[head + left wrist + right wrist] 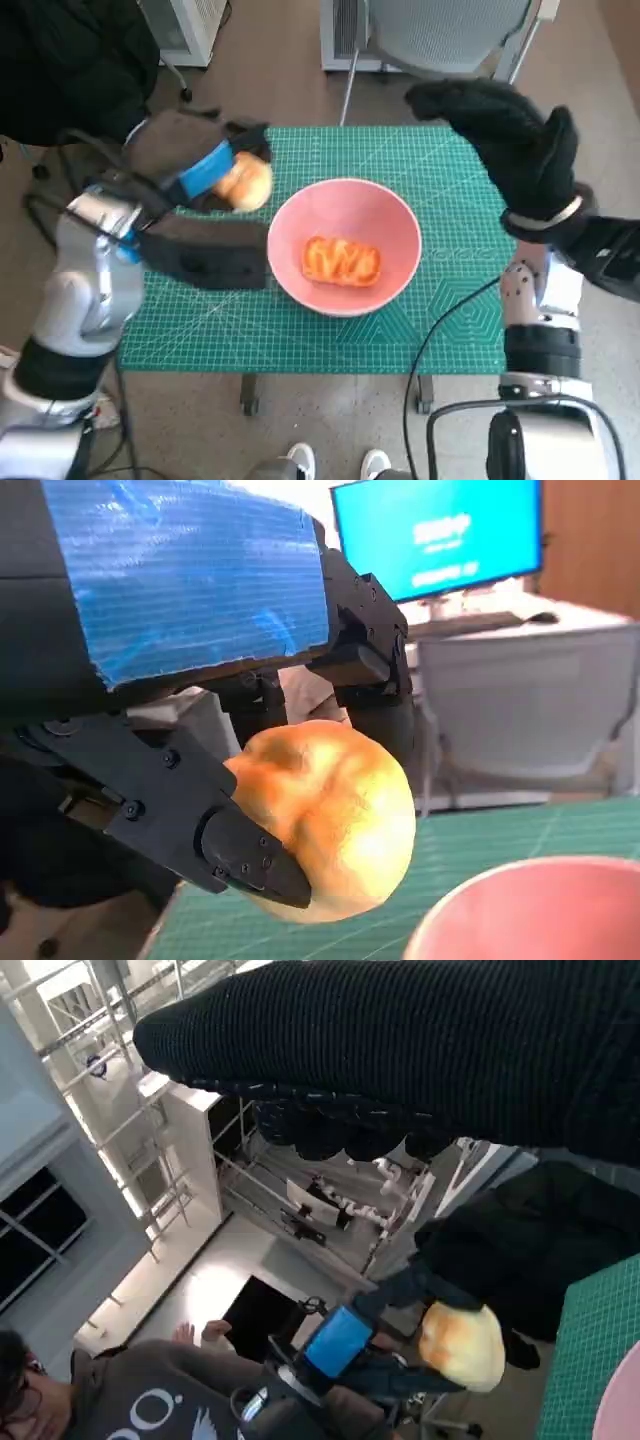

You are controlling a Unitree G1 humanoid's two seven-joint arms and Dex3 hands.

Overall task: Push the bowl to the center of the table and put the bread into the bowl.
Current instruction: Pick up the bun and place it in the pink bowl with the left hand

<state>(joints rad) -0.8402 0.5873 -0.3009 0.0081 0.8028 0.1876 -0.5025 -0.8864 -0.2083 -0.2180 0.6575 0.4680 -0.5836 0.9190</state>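
Note:
A pink bowl [345, 245] sits near the middle of the green mat, with an orange-glazed piece of bread [342, 260] lying inside it. My left hand [205, 170] holds a round golden bread roll [246, 183] above the mat, just left of the bowl's rim. In the left wrist view the roll [325, 820] is gripped between black fingers [240, 850], and the bowl's pink rim [530, 910] shows beside it. My right hand [510, 135] hovers raised over the mat's far right corner, fingers spread, holding nothing. The right wrist view shows the roll [462, 1345] and the left hand [340, 1345].
The green cutting mat [320, 330] covers the small table. A chair [440, 40] stands behind the table. A cable [440, 330] crosses the mat's right front. Feet [335, 462] show below the front edge. A person [130, 1400] appears in the right wrist view.

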